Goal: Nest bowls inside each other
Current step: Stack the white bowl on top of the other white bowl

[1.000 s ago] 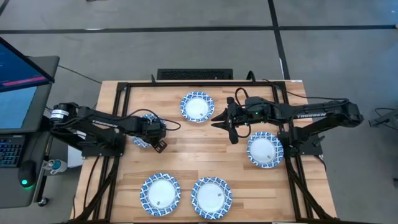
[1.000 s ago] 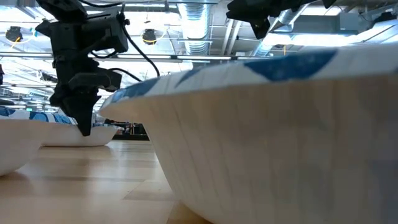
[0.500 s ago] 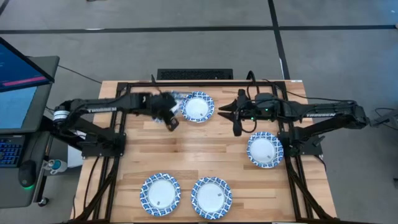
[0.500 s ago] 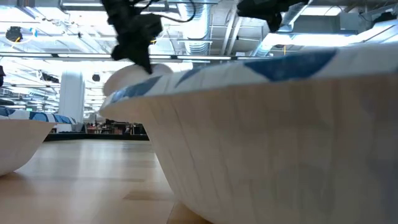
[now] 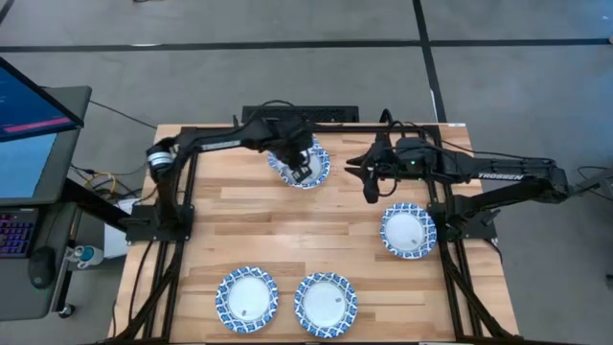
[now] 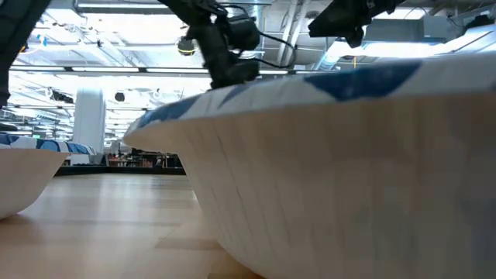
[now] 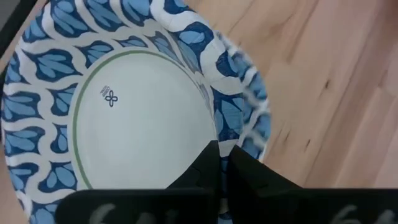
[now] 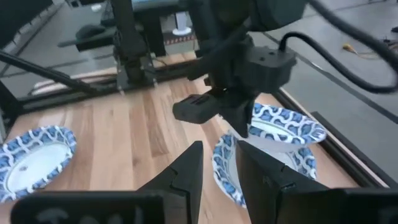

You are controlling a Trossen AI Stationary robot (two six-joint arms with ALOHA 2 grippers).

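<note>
The left end effector (image 5: 303,172) is hanging over the far middle of the wooden worktop (image 5: 287,230), clenched on the rim of a carried bowl (image 8: 283,125), which it is holding tilted just above a second bowl (image 8: 249,171) that is lying flat on the wood there; in the right wrist view the carried bowl is showing above and partly overlapping the lower one, and whether the two are touching cannot be told. In the left wrist view the two dark fingers (image 7: 205,168) are pinching the blue-and-white patterned rim, with the white centre of the held bowl showing left of the middle of the frame. The right end effector (image 5: 370,188) is hovering near the far right part of the worktop, just beside the left one, its jaws standing partly apart and grasping nothing. A third bowl (image 5: 407,231) is sitting on the right side of the worktop, below the right arm. Two more bowls are resting along the near edge, one (image 5: 246,295) to the left and the other (image 5: 325,304) just beside it on the right. In the low view the side of a near bowl (image 6: 349,163) is blocking most of the scene
</note>
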